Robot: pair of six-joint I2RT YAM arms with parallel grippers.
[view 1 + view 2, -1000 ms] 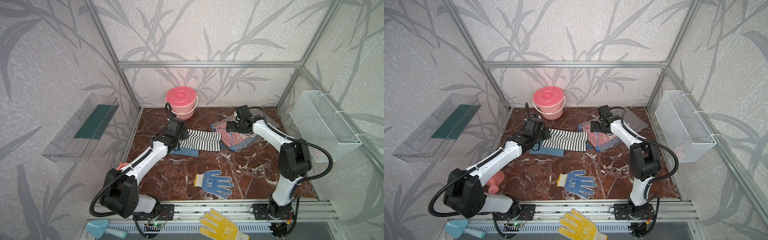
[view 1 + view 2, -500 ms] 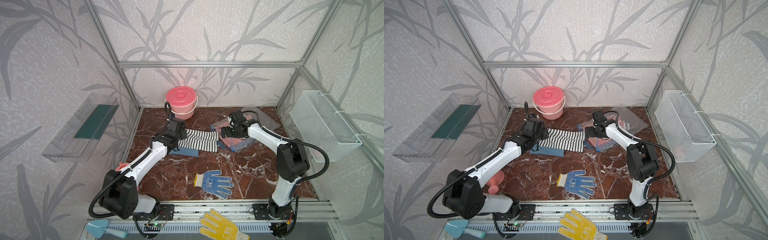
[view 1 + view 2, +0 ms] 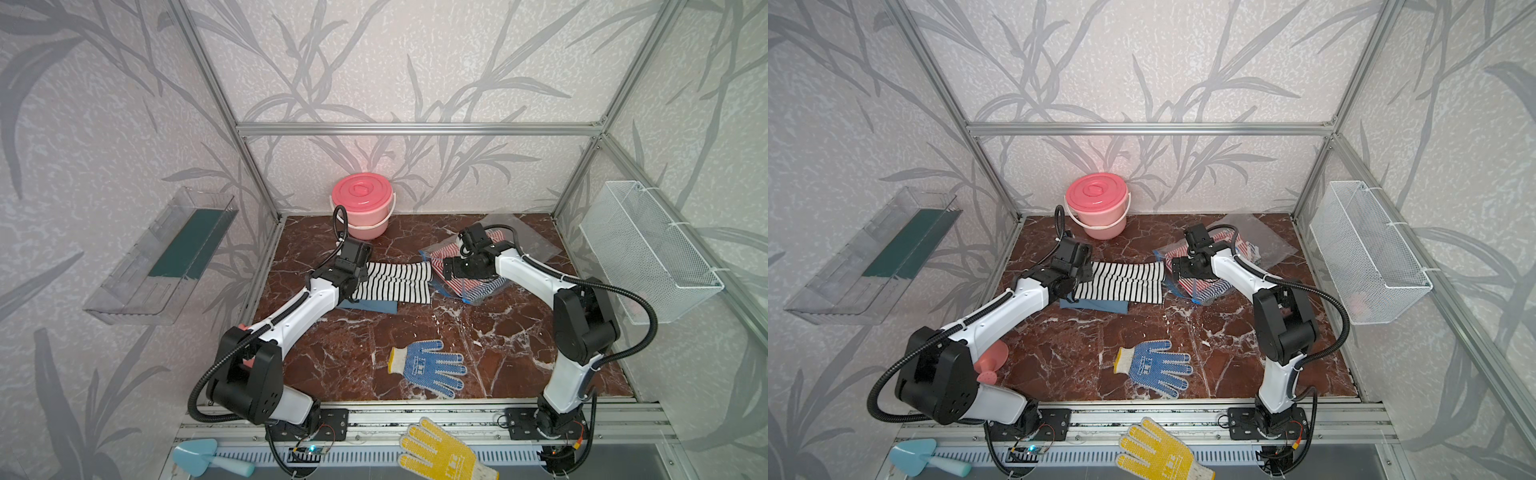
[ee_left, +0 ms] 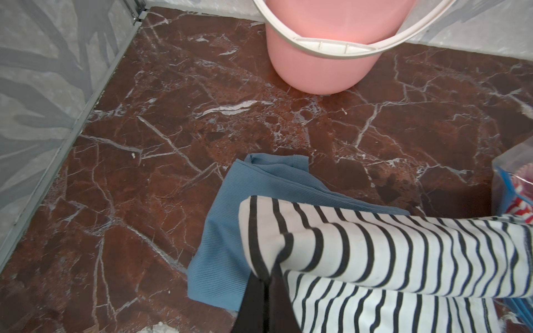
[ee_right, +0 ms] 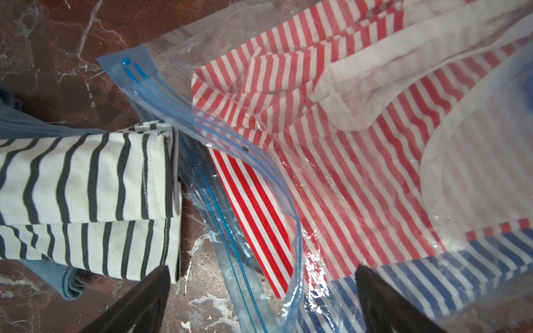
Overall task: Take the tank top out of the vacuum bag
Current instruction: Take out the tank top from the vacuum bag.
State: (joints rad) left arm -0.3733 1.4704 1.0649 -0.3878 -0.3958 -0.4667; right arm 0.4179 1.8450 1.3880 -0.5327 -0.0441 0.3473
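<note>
In both top views the bag [image 3: 534,245] is lying at the far right of the bench [image 3: 498,332], with its blue zip edge turned toward the middle. Red-striped and blue-striped cloth is showing through the plastic. The black-striped top [image 3: 395,282] is lying outside the bag on a blue cloth [image 3: 374,306], and one end is just beside the zip edge. The left tool [image 3: 358,275] is sitting at the top's other end, near the pink bucket [image 3: 363,208]. The right tool [image 3: 448,269] is hovering over the bag's mouth. A blue glove [image 3: 428,368] is lying nearer the front.

In the left wrist view the dark fingers [image 4: 266,302] are pressing together and pinching the edge of the top [image 4: 403,259], which is bunching at the grip. The blue cloth [image 4: 225,259] is sticking out from under it, and a corner of the bag [image 4: 513,173] is showing past its far end.

In the right wrist view the two fingers [image 5: 138,305] are standing wide apart and gripping nothing. Between them the bag's zip strip [image 5: 219,135] is curling up, leaving the mouth open. The red-striped cloth [image 5: 346,173] is lying inside the bag. The top's hemmed end [image 5: 86,178] is lying just outside the mouth.
</note>
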